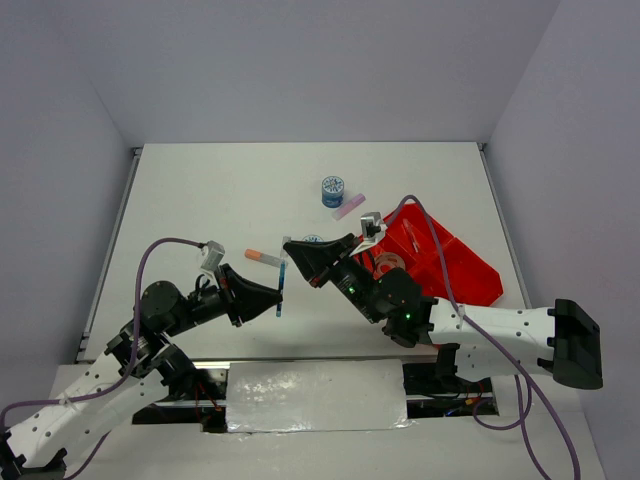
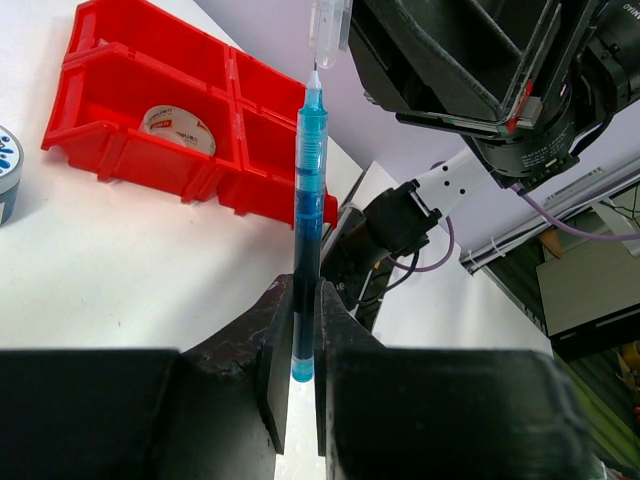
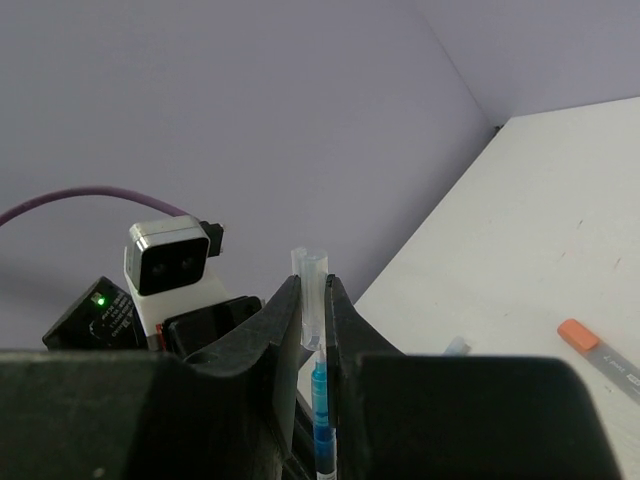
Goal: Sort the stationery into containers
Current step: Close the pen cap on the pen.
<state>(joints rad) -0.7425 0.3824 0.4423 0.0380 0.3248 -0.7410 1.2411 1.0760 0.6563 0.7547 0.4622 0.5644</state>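
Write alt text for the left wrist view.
The left gripper clamps the back end of a blue pen, its tip at the mouth of a clear cap held by the right gripper. Behind, a red tray holds a tape ring in one compartment.

The left arm point(image 1: 90, 395) and right arm point(image 1: 500, 325) have white link housings, apparently dotted with small screw holes, and black joint modules. The left hand point(image 1: 272, 293) and right hand point(image 1: 295, 248) are black and wedge-shaped. A purple cable point(image 1: 160, 245) feeds each grey-white wrist camera point(image 1: 212, 255). A green indicator point(image 1: 408, 319) glows on the right arm.
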